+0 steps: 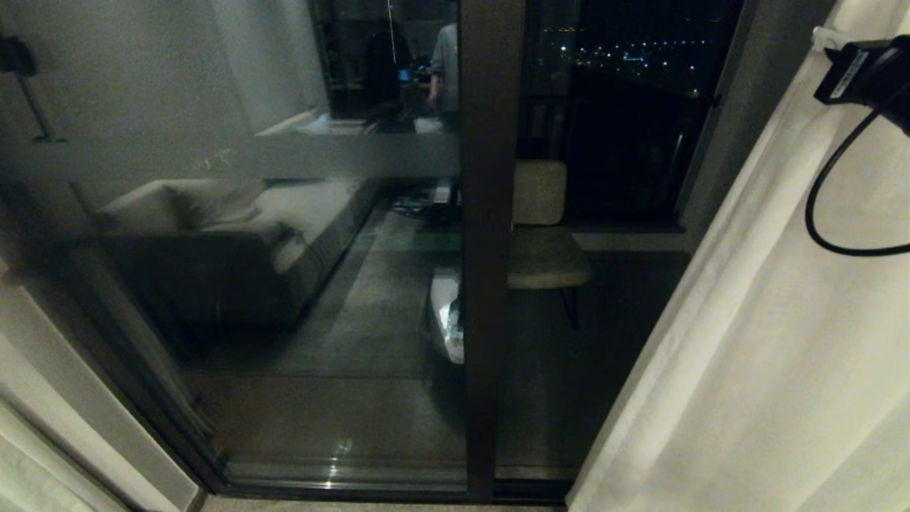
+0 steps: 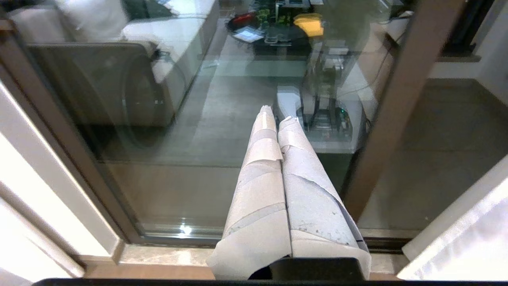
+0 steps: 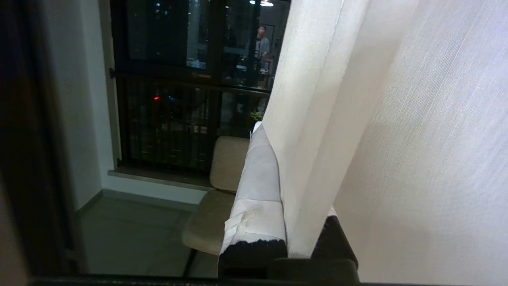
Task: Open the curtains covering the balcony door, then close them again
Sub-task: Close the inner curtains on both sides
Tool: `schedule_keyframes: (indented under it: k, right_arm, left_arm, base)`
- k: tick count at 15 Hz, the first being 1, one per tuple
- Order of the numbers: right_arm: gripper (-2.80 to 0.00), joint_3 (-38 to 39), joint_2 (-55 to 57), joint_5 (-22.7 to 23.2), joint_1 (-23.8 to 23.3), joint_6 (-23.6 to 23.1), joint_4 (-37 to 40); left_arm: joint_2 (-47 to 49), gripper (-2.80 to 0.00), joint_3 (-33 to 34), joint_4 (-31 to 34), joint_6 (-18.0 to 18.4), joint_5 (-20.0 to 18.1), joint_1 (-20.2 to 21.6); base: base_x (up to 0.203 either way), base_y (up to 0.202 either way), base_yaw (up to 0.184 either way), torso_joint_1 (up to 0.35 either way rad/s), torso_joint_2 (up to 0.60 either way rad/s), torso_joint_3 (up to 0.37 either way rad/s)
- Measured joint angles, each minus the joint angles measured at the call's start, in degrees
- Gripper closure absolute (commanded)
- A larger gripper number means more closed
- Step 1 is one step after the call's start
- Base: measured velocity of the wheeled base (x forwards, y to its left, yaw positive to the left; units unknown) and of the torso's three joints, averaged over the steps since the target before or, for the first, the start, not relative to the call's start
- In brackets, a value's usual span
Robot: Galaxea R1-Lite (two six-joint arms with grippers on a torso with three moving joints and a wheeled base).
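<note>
Item: curtains point(image 3: 357, 119), right panel's edge pinched in the right gripper point(image 3: 283, 190), clamped on the fabric. Balcony door point(image 1: 490, 249) beside it, glass uncovered. Left gripper point(image 2: 279, 159) closed, empty, parked low. Judged: opening done; closing pending.

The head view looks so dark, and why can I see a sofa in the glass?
Head view: it is dim, night outside; the balcony door glass mirrors the lit room, so a sofa appears as a reflection, with city lights beyond. Left wrist view: brighter, with a small glare spot low on the glass. Right wrist view: the curtain glows pale against the dark balcony.
</note>
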Motion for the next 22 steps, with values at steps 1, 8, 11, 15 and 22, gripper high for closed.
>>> schedule_keyframes:
  k: [1,8,11,15,22]
  right_arm:
    - [0.0,0.0,0.1,0.0,0.1,0.0,0.0]
    - [0.0,-1.2,1.0,0.0,0.3,0.0,0.0]
    - [0.0,-1.2,1.1,0.0,0.3,0.0,0.0]
    - [0.0,-1.2,1.1,0.0,0.2,0.0,0.1]
    - [0.0,-1.2,1.1,0.0,0.3,0.0,0.0]
  left_arm:
    - [0.0,0.0,0.0,0.0,0.0,0.0,0.0]
    - [0.0,0.0,-0.1,0.0,0.0,0.0,0.0]
    - [0.0,0.0,0.0,0.0,0.1,0.1,0.0]
    - [0.0,0.0,0.0,0.0,0.1,0.1,0.0]
    - [0.0,0.0,0.0,0.0,0.0,0.1,0.0]
  base:
    - [0.0,0.19,0.001,0.0,0.0,0.001]
    - [0.0,0.191,0.002,0.004,0.0,0.001]
    - [0.0,0.19,0.002,0.0,0.0,0.004]
    - [0.0,0.192,0.002,0.003,0.0,0.003]
    - [0.0,0.191,0.001,0.003,0.0,0.003]
